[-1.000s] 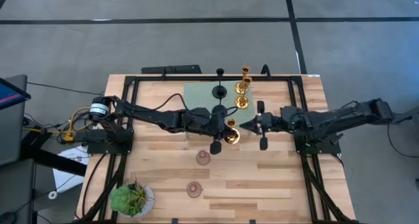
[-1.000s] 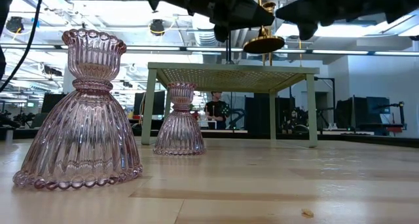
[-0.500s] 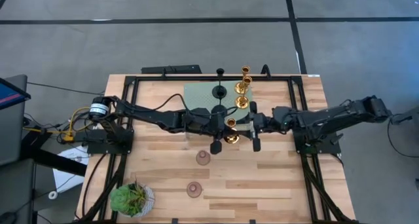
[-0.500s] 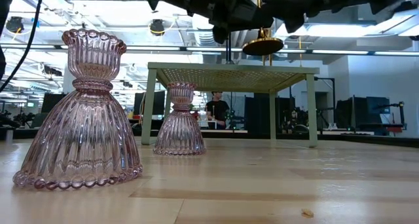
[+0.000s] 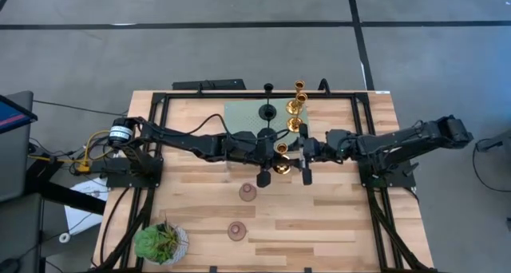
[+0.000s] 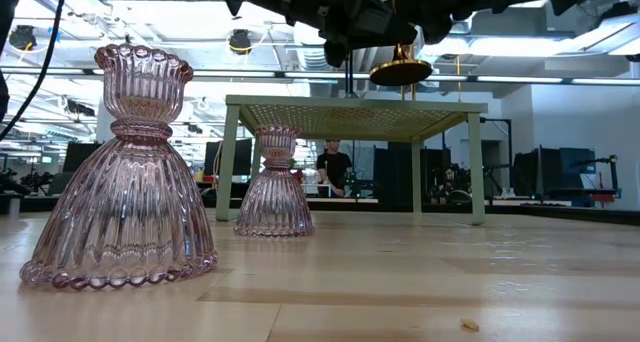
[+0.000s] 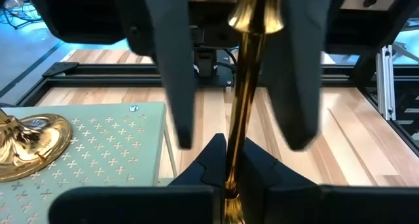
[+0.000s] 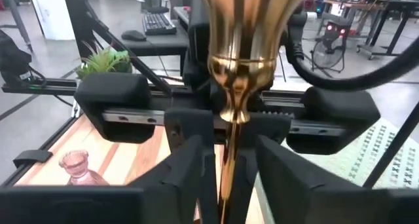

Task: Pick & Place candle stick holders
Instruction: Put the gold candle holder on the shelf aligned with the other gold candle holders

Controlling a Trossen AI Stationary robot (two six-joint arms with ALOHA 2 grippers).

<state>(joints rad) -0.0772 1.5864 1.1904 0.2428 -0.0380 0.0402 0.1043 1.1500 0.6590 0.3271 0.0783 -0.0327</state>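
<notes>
Over the table's middle the left gripper is clamping the slim stem of a gold holder, keeping it lifted above the wood just in front of the green platform. In the left wrist view the stem is running up between that gripper's own closed fingers, with the right arm's two fingers standing apart on either side of it. The right gripper is sitting just right of the holder, its fingers spread around the stem without pinching it; the right wrist view is showing the holder's cup close ahead of those open fingers.

Other things are crowding the area. On the platform a black holder and two more gold holders are standing just beyond the lifted one, and a second black holder is standing there too, mostly hidden by the left gripper. Two pink holders are standing on the wood nearer the camera, the nearer one filling the low view's left side. A potted plant is sitting at the near left corner.

Compared with a second ago, the right arm is reaching farther left, its gripper now up against the gold holder instead of well to its right. The left gripper and everything else are staying where they were.
</notes>
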